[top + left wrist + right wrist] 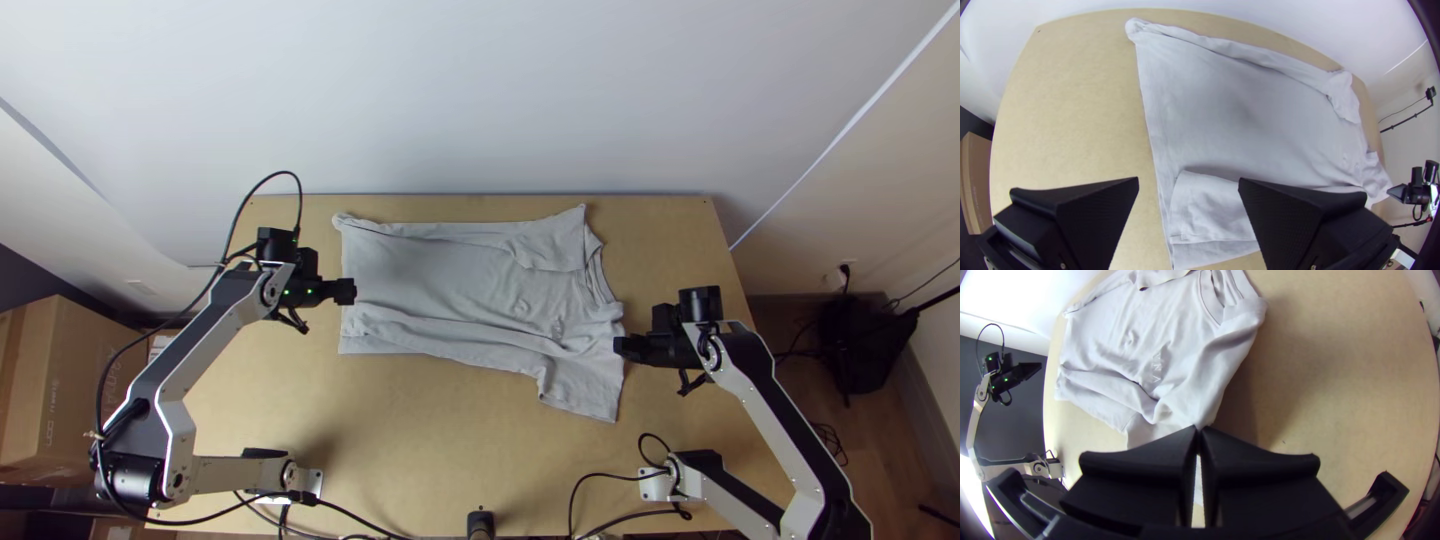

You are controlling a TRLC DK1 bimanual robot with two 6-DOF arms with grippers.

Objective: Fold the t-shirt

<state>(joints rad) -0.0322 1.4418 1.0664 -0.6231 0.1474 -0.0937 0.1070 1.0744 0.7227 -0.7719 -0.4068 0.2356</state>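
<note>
- The shirt [440, 270] might have skewed if the right gripper [618, 346] pulled alone, since the left gripper [1188, 181] held nothing, its jaws spread.
- The right jaws pinched the shoulder edge, seemingly by little fabric, so it could have slipped.
- The left gripper hung by the hem; the shirt lay across the surface [440, 430], sides partly turned in, near sleeve [585, 385] jutting out.

You've got a brown cardboard box [80, 375] off the tabletop's [440, 455] L edge. Past its R edge there's a blk bag-like item [862, 345] on the wood floor [890, 480], w/ a blk plug [845, 268] in the wall nr it. Small blk cylindrical item [481, 523] at mid near edge, can't ID. White wall [450, 100] behind the far edge.
</note>
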